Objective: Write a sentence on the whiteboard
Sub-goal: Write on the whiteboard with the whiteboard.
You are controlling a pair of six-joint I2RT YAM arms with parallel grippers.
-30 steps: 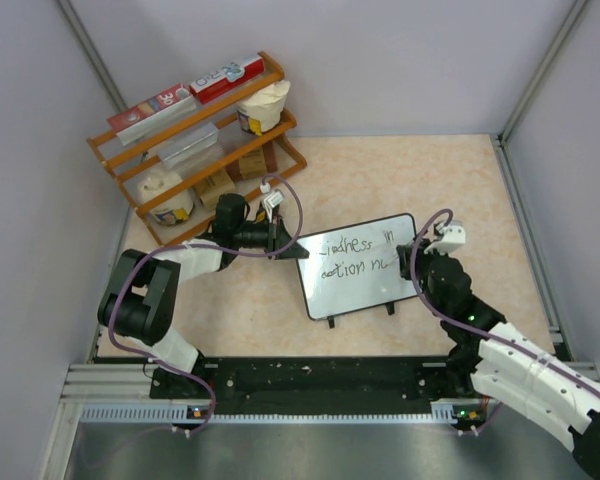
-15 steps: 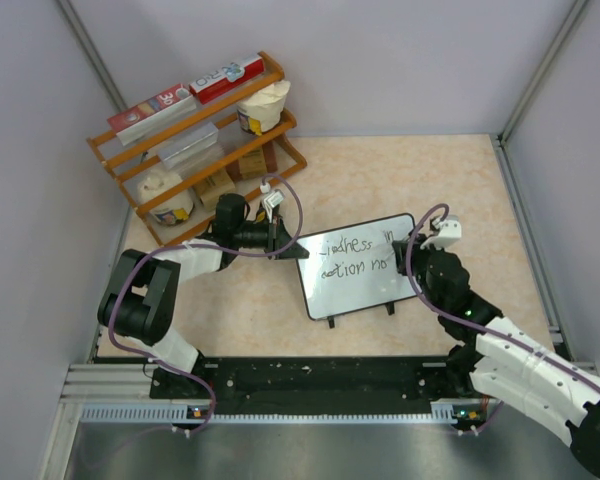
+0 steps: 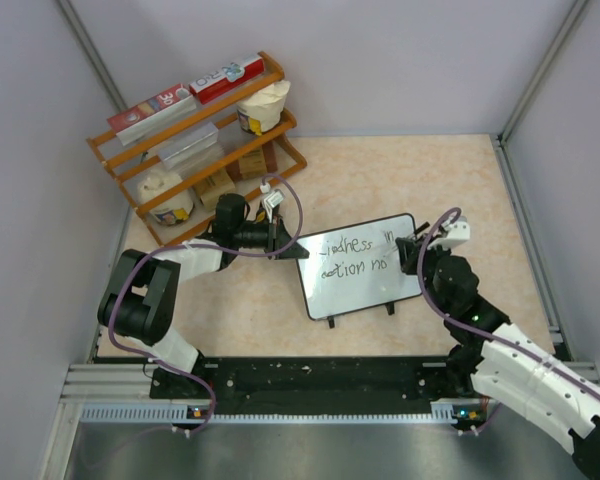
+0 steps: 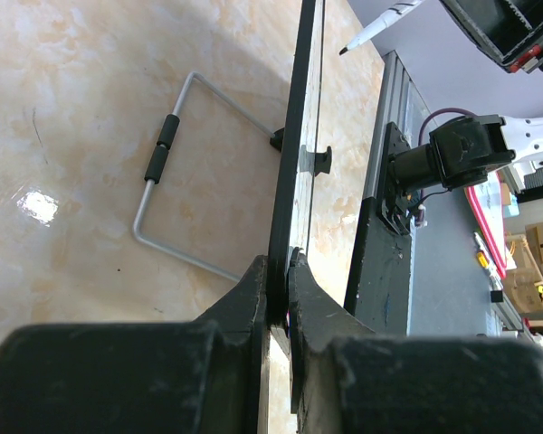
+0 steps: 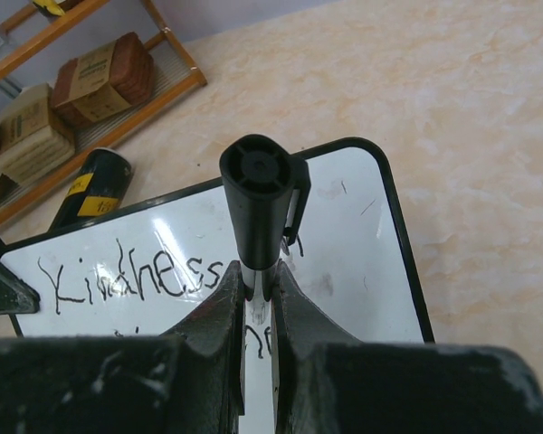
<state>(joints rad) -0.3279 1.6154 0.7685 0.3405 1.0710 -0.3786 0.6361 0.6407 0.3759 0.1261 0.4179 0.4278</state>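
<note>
Beige marbled table [image 3: 380, 180], grey walls, wooden rack [image 3: 195, 140] w/ boxes at back-left corner. Whiteboard [image 3: 358, 292] stands tilted near table centre, w/ a wire stand [image 4: 172, 176] on the table behind it. L gripper [image 3: 285, 250] has its fingers pinched tight on the board's left frame edge. R gripper [image 3: 412, 258] is at the board's right edge, fingers closed round a marker [image 5: 256, 199]. Tip is near the board face, contact unclear. Sentence [image 3: 358, 257] in 2 lines: approx "Kindness in" over "action no".
</note>
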